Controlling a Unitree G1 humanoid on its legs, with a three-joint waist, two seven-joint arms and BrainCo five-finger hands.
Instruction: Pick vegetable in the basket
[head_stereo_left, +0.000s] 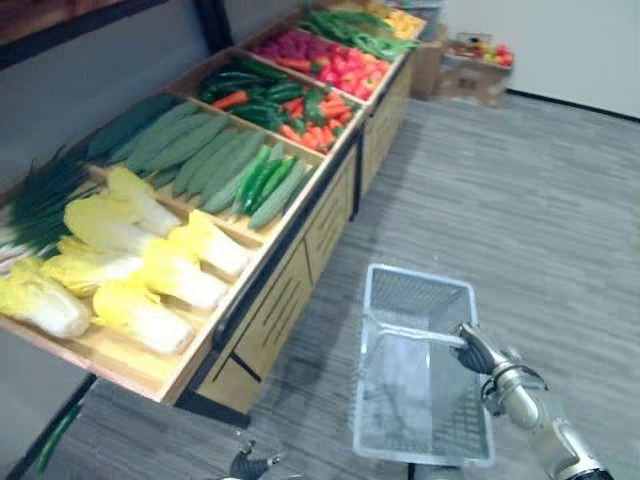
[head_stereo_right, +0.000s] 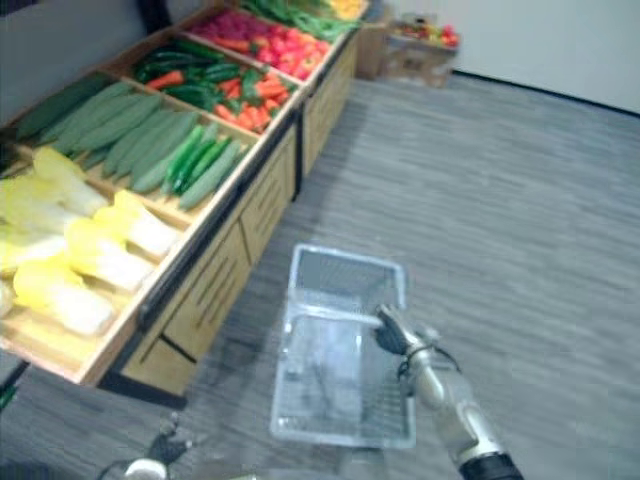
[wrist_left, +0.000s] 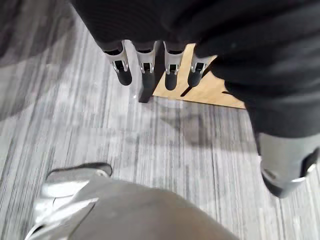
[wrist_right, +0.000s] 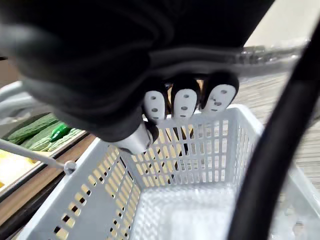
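Note:
A grey plastic basket (head_stereo_left: 418, 277) with slotted walls hangs above the floor and holds nothing inside. My right hand (head_stereo_left: 480, 352) is shut on its thin handle (head_stereo_left: 410, 333); in the right wrist view its fingers (wrist_right: 185, 102) curl round the bar above the basket wall (wrist_right: 200, 150). To the basket's left, a wooden stand carries pale yellow cabbages (head_stereo_left: 150, 270), green cucumbers (head_stereo_left: 262, 180), long ridged gourds (head_stereo_left: 190, 145) and mixed peppers (head_stereo_left: 270, 95). My left hand (head_stereo_left: 250, 465) hangs low by the stand's foot, with its fingers (wrist_left: 145, 60) straight and holding nothing.
The stand (head_stereo_left: 300, 250) has a drawer-fronted side facing the basket and runs away to the far end, where red vegetables (head_stereo_left: 325, 55) and green beans (head_stereo_left: 355, 30) lie. Green onions (head_stereo_left: 40, 200) lie beside the cabbages. A cardboard box (head_stereo_left: 470, 70) stands by the far wall. Grey carpet stretches to the right.

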